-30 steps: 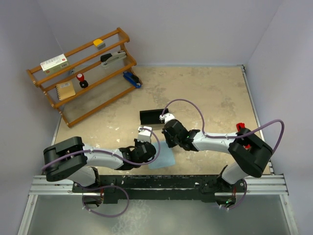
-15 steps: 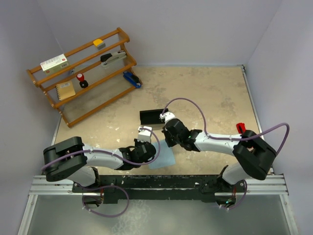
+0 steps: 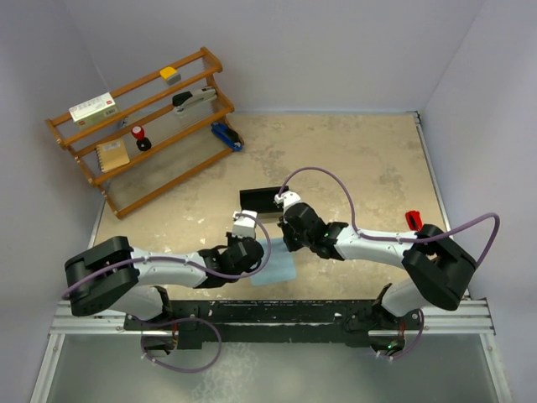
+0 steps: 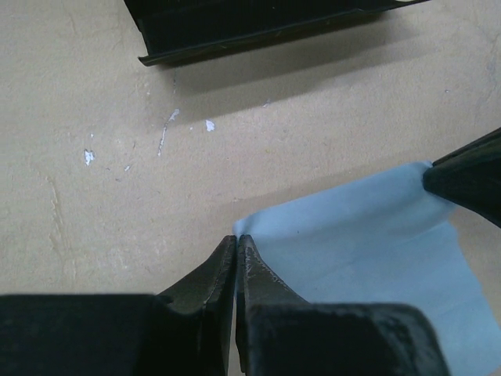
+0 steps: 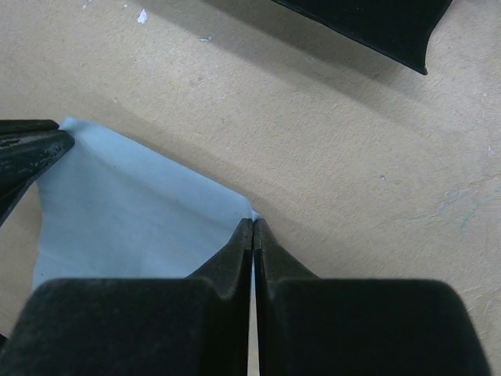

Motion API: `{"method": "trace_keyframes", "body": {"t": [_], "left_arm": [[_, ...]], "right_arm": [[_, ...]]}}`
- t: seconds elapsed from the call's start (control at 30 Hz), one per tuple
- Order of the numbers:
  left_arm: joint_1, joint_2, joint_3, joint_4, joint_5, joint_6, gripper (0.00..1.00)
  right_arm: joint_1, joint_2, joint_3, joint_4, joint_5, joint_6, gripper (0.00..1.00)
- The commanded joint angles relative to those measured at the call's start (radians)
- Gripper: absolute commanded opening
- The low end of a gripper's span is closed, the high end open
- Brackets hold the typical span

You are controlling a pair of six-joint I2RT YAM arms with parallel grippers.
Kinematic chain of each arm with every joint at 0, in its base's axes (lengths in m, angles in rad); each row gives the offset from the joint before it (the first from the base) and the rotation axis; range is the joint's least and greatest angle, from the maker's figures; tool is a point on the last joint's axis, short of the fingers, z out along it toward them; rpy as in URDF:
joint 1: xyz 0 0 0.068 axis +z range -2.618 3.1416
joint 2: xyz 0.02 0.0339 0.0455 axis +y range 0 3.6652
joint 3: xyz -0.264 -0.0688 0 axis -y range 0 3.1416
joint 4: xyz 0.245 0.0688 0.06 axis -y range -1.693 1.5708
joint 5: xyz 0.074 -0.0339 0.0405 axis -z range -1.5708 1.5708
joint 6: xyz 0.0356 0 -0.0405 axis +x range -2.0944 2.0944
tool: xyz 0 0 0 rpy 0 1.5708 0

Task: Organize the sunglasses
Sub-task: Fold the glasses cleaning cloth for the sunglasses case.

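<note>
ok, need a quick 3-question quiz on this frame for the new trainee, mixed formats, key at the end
1. True or false: the left gripper and the right gripper are each shut on a corner of the blue cloth.
2. Where is the black case? A: lying on the cloth. B: on the table beyond the cloth, apart from it. C: held in a gripper.
3. Fill in: in the top view, the red sunglasses show right next to the ___ arm.

Key: 1 true; 2 B; 3 right.
</note>
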Motion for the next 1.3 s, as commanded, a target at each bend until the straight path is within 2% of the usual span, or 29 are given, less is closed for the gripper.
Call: {"method": "trace_keyframes", "body": {"t": [0.0,0.47,1.27], "left_arm": [[0.029,-0.025,0.037,0.011,0.014,0.042,0.00],[0.032,-0.031,0.012,0.063,0.109,0.039,0.00],[0.031,-0.101,-0.049,0.070,0.107,0.027,0.00]], "right_arm": [[-0.001,-0.037,0.025,0.006,0.023,-0.010,0.00],[-0.002,-0.069,-0.015,0.025,0.013,-0.011,0.00],[0.000,-0.105,-0.058,0.045,-0.026,-0.017,0.00]]}}
